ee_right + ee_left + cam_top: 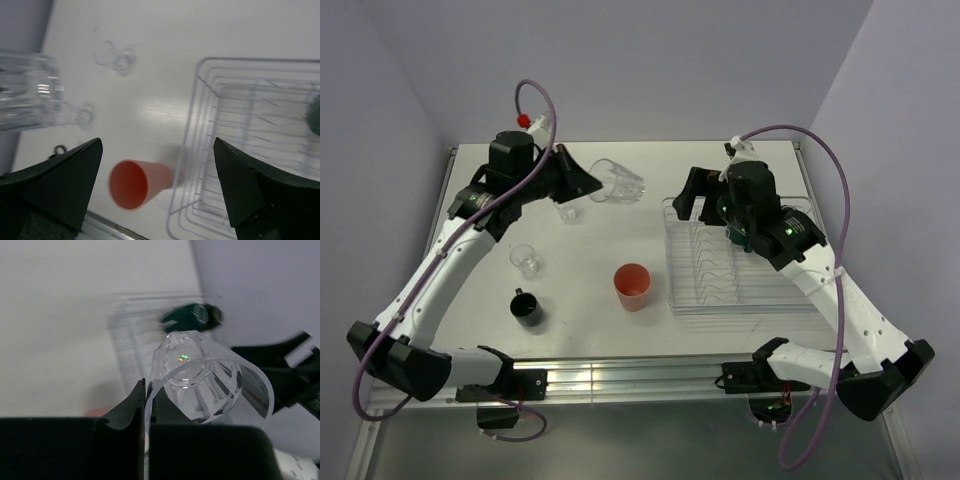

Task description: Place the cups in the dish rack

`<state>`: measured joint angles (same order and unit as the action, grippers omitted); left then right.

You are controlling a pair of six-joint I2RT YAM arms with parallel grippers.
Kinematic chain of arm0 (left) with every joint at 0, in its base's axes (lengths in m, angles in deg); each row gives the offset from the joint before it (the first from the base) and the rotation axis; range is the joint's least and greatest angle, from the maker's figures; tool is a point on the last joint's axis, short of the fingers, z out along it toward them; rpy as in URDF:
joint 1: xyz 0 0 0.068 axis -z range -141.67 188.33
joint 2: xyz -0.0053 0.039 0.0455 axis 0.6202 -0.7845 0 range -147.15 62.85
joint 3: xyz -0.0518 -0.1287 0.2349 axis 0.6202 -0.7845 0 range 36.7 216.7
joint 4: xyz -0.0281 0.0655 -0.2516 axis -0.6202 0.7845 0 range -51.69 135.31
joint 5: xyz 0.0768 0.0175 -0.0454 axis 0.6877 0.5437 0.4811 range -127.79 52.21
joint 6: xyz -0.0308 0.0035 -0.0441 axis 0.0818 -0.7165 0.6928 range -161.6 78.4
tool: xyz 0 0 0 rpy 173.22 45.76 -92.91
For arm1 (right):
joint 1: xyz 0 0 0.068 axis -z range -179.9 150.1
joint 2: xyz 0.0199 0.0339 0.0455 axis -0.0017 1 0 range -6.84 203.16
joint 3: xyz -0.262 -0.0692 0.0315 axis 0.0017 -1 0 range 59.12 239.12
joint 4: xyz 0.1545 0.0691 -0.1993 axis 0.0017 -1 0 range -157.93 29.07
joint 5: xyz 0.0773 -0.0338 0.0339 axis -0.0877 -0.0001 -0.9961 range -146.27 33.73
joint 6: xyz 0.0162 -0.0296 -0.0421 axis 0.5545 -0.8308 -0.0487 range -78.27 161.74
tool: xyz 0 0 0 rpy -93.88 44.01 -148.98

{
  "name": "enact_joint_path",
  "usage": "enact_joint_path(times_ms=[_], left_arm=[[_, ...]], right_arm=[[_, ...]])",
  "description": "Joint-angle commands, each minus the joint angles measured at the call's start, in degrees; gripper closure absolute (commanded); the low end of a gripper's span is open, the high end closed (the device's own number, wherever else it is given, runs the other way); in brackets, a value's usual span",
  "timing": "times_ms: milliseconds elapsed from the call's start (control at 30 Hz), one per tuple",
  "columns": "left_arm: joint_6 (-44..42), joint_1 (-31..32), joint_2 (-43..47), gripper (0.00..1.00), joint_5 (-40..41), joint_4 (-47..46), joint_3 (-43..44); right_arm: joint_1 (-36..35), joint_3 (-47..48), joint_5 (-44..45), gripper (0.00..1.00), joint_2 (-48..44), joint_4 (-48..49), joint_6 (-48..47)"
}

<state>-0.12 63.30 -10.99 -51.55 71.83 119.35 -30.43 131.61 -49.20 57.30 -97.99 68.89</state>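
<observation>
Now the left hand is pinched on the rim wall of a clear glass tumbler. One finger is inside and one outside. The hand holds it on its side above the bench, with the mouth toward the hand. Just beneath this hand a second tumbler stands on the bench. Back toward the arm's base are a third tumbler and a black mug. The right hand is spread wide and grips nothing. It hovers over the edge of the dish rack, with a salmon-orange cup below its fingers, just beside the rack. A dark green mug sits in the rack, past that hand.
</observation>
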Motion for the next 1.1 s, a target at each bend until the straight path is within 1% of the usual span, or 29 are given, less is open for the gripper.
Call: enact_joint_path(times_ms=[0, 33, 67, 100, 133, 167, 200, 367, 400, 433, 533, 667, 767, 967, 1067], left_arm=[[5.09, 0.17, -4.28, 1.0, -26.21, -20.74, -2.22], [7.98, 0.17, -4.9, 1.0, -28.32, -26.52, -2.67], [9.4, 0.17, -5.43, 1.0, -31.65, -29.36, -3.28], [10.81, 0.17, -6.22, 1.0, -32.81, -31.82, -4.16], [12.91, 0.08, -6.49, 1.0, -33.95, -33.41, -4.43], [13.97, 0.16, -6.84, 1.0, -35.88, -38.22, -4.78], [15.29, 0.08, -6.93, 1.0, -36.6, -40.35, -5.65], [22.5, 0.08, -7.45, 1.0, -40.81, -50.29, -8.03], [23.82, 0.16, -7.46, 1.0, -42.04, -54.31, -9.08], [26.0, 0.08, -7.54, 1.0, -42.49, -56.0, -9.52], [29.09, 0.17, -7.81, 1.0, -44.07, -60.92, -10.58], [31.82, 0.17, -7.98, 1.0, -45.13, -64.97, -11.28], [34.81, 0.08, -8.16, 1.0, -45.83, -69.62, -11.81], [41.66, 0.34, -9.3, 1.0, -46.8, -79.12, -13.48], [42.64, 0.43, -9.48, 1.0, -46.97, -79.92, -13.57]], right_arm=[[-0.85, 3.19, -10.98, 0.0, -4.98, 11.97, 2.02], [-0.94, 2.4, -12.68, 0.0, -5.51, 13.84, 2.46], [-0.94, 1.96, -14.35, 0.0, -6.13, 15.51, 2.64], [-0.94, 1.43, -15.84, 0.0, -7.26, 18.92, 3.51], [-0.94, 0.38, -18.03, 0.0, -7.71, 20.34, 3.95], [-0.94, -0.06, -18.84, 0.0, -8.06, 21.49, 4.22], [-1.03, -0.41, -19.63, 0.0, -8.59, 23.68, 4.65], [-0.94, -2.96, -23.32, 0.0, -9.29, 28.26, 4.83], [-0.94, -3.23, -23.5, 0.0, -9.64, 29.23, 4.57], [-0.94, -3.84, -23.51, 0.0, -9.82, 29.58, 4.4], [-0.94, -4.02, -22.28, 0.0, -10.79, 29.59, 2.99], [-0.85, -3.67, -20.61, 0.0, -11.67, 29.41, 1.76], [-0.85, -3.84, -22.09, 0.0, -10.97, 30.46, 1.76], [-0.94, -6.92, -30.0, 0.0, -8.95, 39.51, 4.74], [-0.85, -8.24, -31.94, 0.0, -8.24, 43.38, 6.15]])
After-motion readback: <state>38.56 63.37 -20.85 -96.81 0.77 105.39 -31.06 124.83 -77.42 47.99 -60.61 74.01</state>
